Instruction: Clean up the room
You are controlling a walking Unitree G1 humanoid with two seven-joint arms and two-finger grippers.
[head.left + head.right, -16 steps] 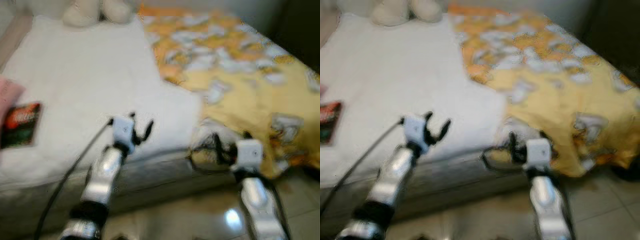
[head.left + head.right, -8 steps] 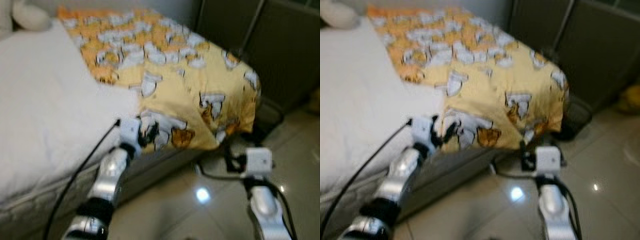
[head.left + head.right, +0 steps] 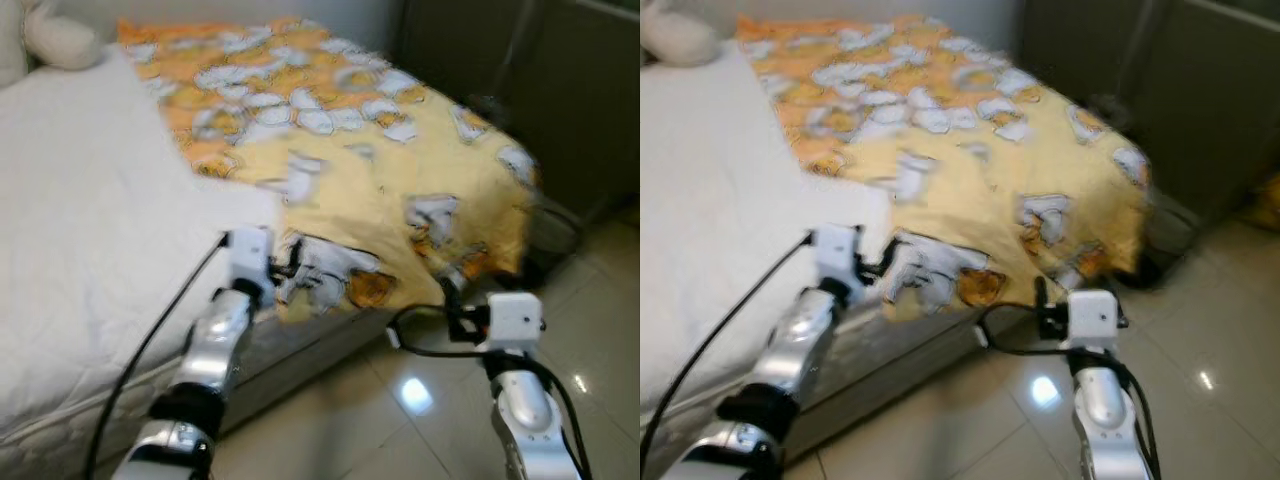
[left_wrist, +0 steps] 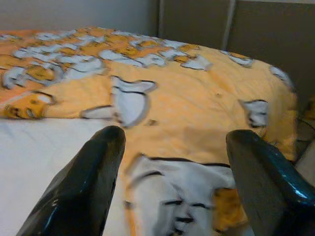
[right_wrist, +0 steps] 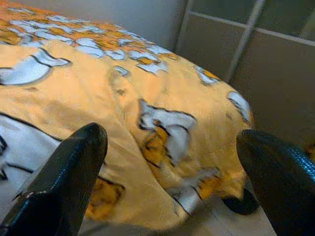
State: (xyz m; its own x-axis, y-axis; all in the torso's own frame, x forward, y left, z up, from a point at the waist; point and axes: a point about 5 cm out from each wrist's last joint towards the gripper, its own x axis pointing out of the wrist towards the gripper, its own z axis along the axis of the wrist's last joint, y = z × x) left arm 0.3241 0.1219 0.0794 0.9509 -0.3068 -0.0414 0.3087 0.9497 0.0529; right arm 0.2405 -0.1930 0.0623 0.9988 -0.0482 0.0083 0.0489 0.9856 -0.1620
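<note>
A yellow-orange blanket (image 3: 370, 170) printed with white cartoon figures covers the right half of a bed and hangs over its corner. The bare white sheet (image 3: 90, 200) takes up the left half. My left gripper (image 3: 286, 268) is open at the bed's near edge, close to the blanket's lower hem. In the left wrist view its fingers (image 4: 93, 177) stand wide apart with the blanket (image 4: 187, 103) ahead of them. My right gripper (image 3: 455, 303) is open, high over the floor beside the hanging corner. The right wrist view has the blanket (image 5: 98, 98) between that gripper's spread fingers (image 5: 74, 172).
A cream stuffed toy (image 3: 45, 38) lies at the head of the bed. Dark cabinet doors (image 3: 560, 90) stand to the right, with a dark bin (image 3: 553, 232) on the floor by the bed's corner. Glossy tiles (image 3: 400, 400) lie in front of me.
The whole view has swung right along the bed, from the white sheet with a red packet to the blanket's hanging corner. Both grippers stay open and hold nothing.
</note>
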